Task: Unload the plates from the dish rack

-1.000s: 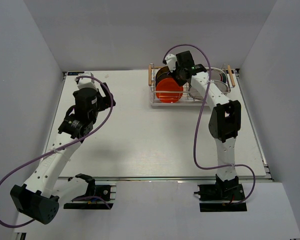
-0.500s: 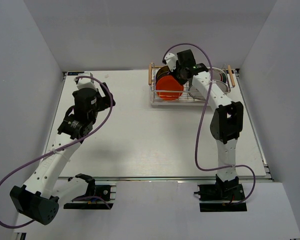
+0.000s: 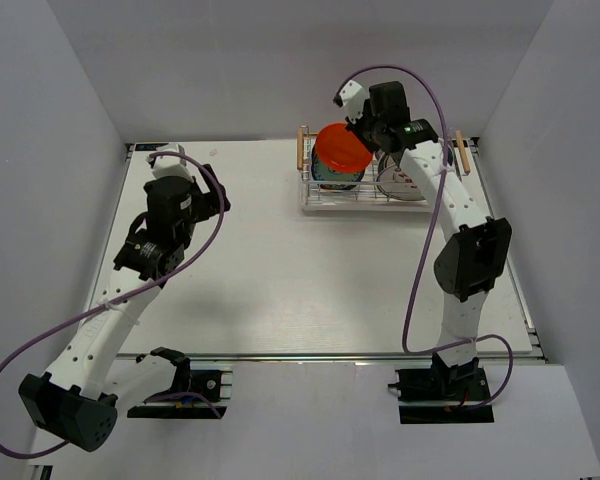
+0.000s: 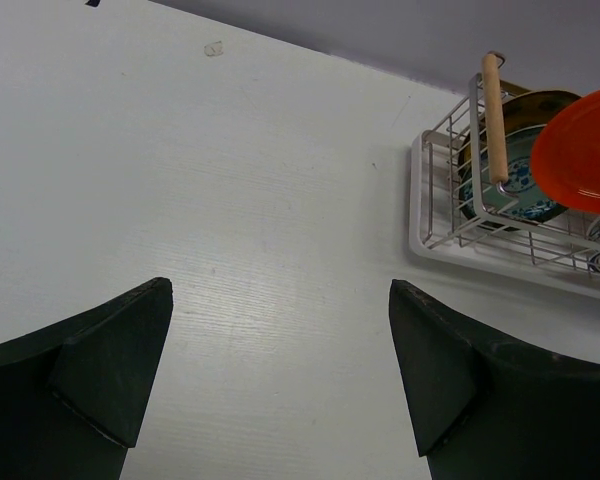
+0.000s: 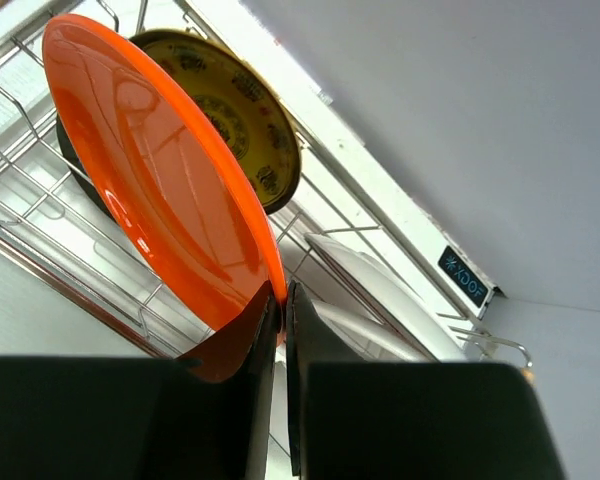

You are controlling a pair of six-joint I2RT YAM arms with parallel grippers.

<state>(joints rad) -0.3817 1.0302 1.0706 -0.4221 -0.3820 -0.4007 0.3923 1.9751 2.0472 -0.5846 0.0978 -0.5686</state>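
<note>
Pale grey walls close in a white bench (image 3: 280, 270) on three sides. At its far edge, toward the far right corner, stands the dish rack (image 3: 380, 199), a silver wire frame with a wooden bar at each end, set on a white tray (image 4: 417, 212). We see the orange plate (image 3: 341, 148) held on edge and tilted over the rack's left end. The right jaws are clamped on its upper rim, one of the fingers (image 5: 325, 372) on each face. Just behind it a yellow patterned plate (image 5: 242, 120) stands in the wires, with a teal patterned plate (image 4: 508, 182) close by. White plates (image 3: 400, 182) stand in the rack's right half. The right arm (image 3: 458, 215) stretches from the near edge to the rack along the bench's right side. Well apart, near the left edge, the left arm (image 3: 160, 235) hangs over bare bench with its jaws apart.
</note>
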